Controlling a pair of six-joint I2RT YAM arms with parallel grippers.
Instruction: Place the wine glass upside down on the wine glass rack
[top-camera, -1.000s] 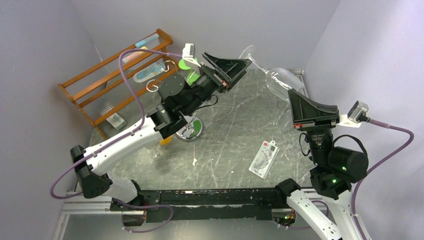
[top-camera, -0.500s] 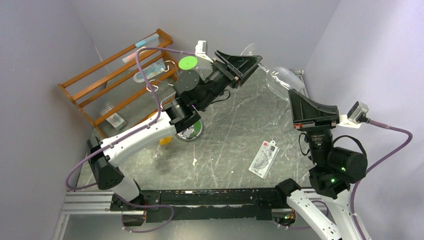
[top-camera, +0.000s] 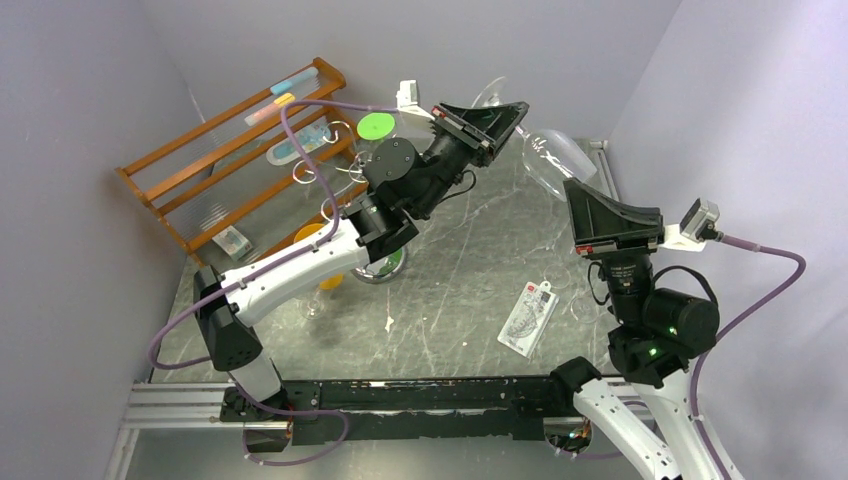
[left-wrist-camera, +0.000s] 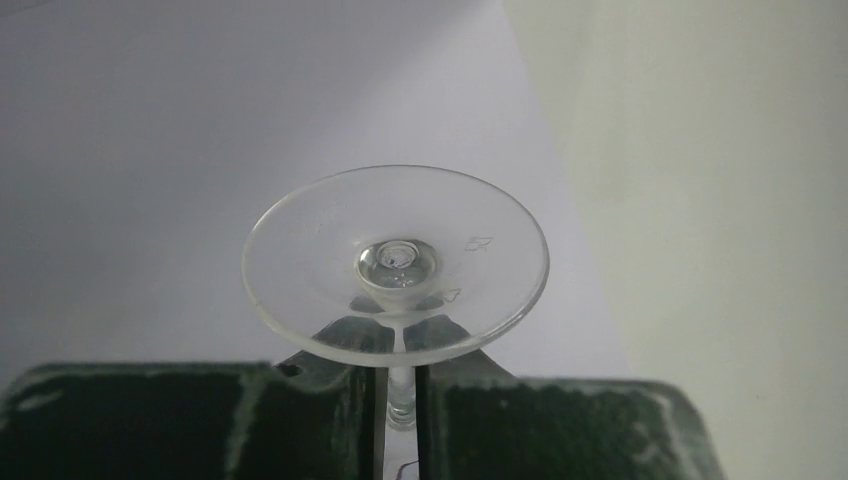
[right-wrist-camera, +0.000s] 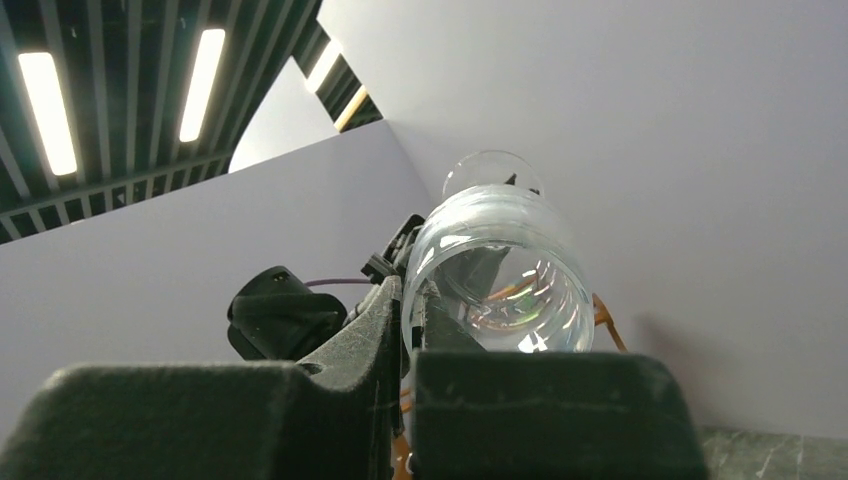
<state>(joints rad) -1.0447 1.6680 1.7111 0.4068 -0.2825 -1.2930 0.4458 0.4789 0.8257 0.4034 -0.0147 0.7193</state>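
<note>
1. Fingers of the left gripper stand close together on the thin stem of the wine glass, just under its round foot. Only a narrow slot is left between them, and the stem sits in it, gripped.
2. Over on the other side, the right gripper has its fingers drawn almost together. The rim of the glass bowl runs into the thin gap between them, so this gripper pinches the wall of the bowl at its mouth.
3. Below both arms lies the table, grey with pale marble veins, walled in on three sides.
4. At the far left of the table a slanted brown wooden shelf rack leans toward the left wall. A few small pastel things lie on its slats.
5. The wine glass rack stands on the table just in front of the wooden one. The left arm covers most of it. Its round shiny base and a few curled chrome hooks show around the arm.
6. The wine glass hangs in the air over the far right part of the table, held between the two grippers. It lies tilted, with the foot up toward the back wall and the open mouth down toward the right gripper. It is well apart from the chrome rack and touches neither the rack nor the table.
7. A flat white packet lies on the table, near the right arm.
</note>
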